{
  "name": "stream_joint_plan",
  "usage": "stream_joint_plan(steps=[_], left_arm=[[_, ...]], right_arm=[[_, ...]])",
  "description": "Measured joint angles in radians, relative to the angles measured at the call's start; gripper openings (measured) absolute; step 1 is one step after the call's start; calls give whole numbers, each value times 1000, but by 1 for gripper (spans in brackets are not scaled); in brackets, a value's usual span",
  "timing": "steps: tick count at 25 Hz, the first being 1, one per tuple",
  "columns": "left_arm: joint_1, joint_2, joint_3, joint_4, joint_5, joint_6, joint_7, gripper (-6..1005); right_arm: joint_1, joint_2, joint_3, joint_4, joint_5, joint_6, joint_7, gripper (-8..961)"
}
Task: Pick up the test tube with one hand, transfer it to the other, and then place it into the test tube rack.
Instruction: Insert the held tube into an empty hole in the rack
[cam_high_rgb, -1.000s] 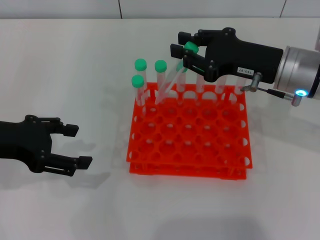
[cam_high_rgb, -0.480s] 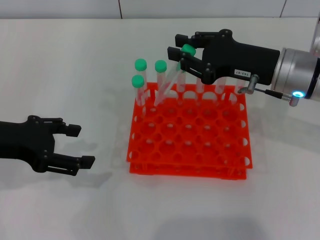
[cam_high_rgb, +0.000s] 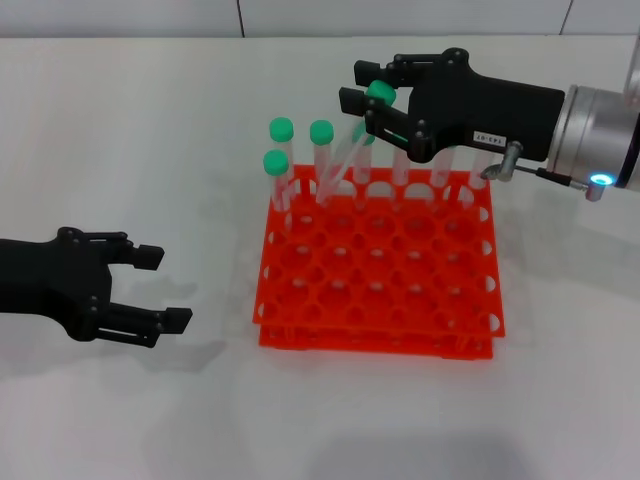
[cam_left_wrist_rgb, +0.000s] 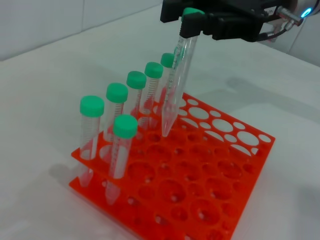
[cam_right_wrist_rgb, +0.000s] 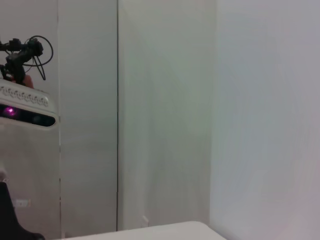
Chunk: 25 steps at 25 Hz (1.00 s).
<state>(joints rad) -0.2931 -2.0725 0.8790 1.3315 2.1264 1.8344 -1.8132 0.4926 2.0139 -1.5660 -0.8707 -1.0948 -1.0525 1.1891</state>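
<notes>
My right gripper (cam_high_rgb: 360, 88), black with a white label, hangs over the back of the orange-red test tube rack (cam_high_rgb: 370, 340) and is shut on the green cap of the test tube (cam_high_rgb: 343, 162). The tube leans, with its pointed tip down at the holes near the rack's back left corner. In the left wrist view the same tube (cam_left_wrist_rgb: 176, 80) slants from the right gripper (cam_left_wrist_rgb: 192, 22) down to the rack (cam_left_wrist_rgb: 225, 195); I cannot tell whether the tip is inside a hole. My left gripper (cam_high_rgb: 165, 288) lies open and empty, low over the table left of the rack.
Several other green-capped tubes (cam_high_rgb: 281, 130) stand upright along the rack's back row and left side (cam_left_wrist_rgb: 92, 106). The holes in the rack's middle and front hold nothing. White table surrounds the rack, and a wall runs along the far edge.
My right gripper and the tube shifted slightly left, then back. The left gripper drifted slightly right, still open.
</notes>
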Motion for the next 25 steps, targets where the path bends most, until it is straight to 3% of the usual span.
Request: stream_joint_plan(steps=[25], left_arm=[[-11,0,0,0,0,-12,0,894]], right_arm=[[15,-10,41,-87,-200,-17,93,281]])
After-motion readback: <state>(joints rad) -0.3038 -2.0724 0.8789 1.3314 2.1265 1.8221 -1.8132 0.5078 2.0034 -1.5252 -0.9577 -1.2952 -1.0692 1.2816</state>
